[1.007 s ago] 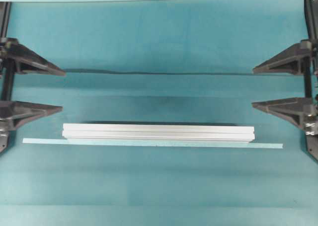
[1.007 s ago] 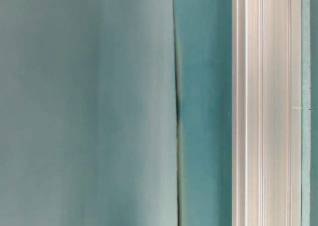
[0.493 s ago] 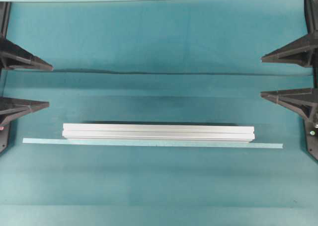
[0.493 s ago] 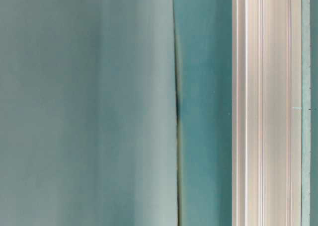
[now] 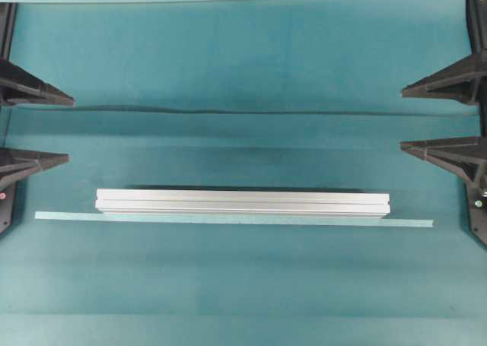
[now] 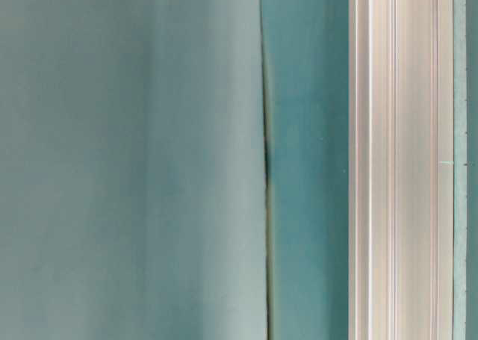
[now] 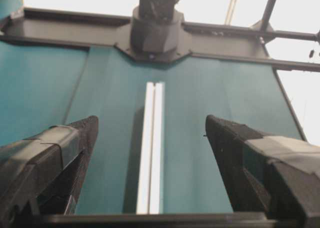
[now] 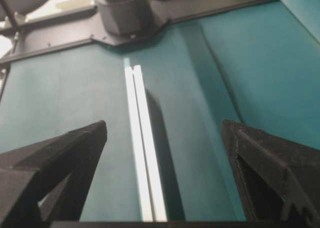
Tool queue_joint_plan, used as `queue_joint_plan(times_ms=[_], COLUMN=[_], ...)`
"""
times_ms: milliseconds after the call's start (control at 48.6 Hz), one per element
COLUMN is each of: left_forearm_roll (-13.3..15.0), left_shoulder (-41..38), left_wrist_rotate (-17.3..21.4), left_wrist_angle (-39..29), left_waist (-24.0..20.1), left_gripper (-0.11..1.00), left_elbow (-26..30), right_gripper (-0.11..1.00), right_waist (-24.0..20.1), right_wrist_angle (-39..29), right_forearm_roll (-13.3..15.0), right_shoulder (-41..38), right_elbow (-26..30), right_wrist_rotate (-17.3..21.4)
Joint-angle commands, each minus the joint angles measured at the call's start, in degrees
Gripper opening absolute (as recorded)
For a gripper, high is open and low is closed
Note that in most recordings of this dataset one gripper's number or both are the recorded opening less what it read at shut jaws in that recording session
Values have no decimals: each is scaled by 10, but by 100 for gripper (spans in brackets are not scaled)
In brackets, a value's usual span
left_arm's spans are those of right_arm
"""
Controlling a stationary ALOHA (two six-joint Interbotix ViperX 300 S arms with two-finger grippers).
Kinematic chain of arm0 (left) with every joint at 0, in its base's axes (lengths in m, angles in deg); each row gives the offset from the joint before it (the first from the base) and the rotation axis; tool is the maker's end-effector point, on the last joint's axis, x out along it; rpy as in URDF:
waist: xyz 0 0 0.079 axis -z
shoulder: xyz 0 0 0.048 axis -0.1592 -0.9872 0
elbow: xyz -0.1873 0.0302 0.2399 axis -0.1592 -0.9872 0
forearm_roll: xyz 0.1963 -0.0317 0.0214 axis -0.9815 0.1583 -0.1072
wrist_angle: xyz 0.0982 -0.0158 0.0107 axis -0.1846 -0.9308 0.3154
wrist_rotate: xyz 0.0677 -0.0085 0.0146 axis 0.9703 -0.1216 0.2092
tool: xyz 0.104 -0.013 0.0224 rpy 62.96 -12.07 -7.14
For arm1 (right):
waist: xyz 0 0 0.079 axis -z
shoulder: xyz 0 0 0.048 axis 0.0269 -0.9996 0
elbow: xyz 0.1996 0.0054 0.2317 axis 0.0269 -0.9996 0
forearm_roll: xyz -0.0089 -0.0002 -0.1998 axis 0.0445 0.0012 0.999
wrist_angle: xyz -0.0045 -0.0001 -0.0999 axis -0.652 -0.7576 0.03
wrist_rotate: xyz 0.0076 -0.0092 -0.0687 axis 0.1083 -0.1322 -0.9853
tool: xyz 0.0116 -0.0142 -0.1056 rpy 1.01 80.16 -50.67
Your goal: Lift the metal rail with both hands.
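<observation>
Overhead exterior view: the long silver aluminium rail, grooved along its length with square-cut ends, lies flat on the teal cloth-covered table. At the left edge the left black pincer pokes in, its two lattice-patterned triangular fingers spread wide with nothing between them. The rail's near end sits ahead of that pincer and off to the side of its lower finger, well apart from it. At the right edge the right black pincer stands the same way, jaws fully apart and empty, and the rail's other end lies ahead of it and below its lower finger, also clear of any touch. A thin pale flat tape strip runs just beside the rail on the side farther from both pincers' gaps and reaches past both rail ends. A crease in the cloth crosses the table between the two pincers' gaps. From the left wrist camera the rail runs straight ahead, centred between the open fingers. From the right wrist camera it lies ahead, nearer the left finger.
</observation>
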Motion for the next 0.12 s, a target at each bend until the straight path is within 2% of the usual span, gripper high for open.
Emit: queue_joint_plan(times_ms=[0, 103], left_forearm_roll=[-2, -2], left_shoulder=[-2, -4], left_wrist_rotate=[-1, -1], left_wrist_angle=[3, 3], left_waist=[0, 0], left_gripper=[97, 97], left_elbow=[6, 5], right_gripper=[96, 96], right_waist=[1, 2], right_wrist_angle=[6, 6], right_forearm_roll=[1, 1], right_shoulder=[-1, 4], right_elbow=[4, 1], right_wrist_rotate=[5, 5])
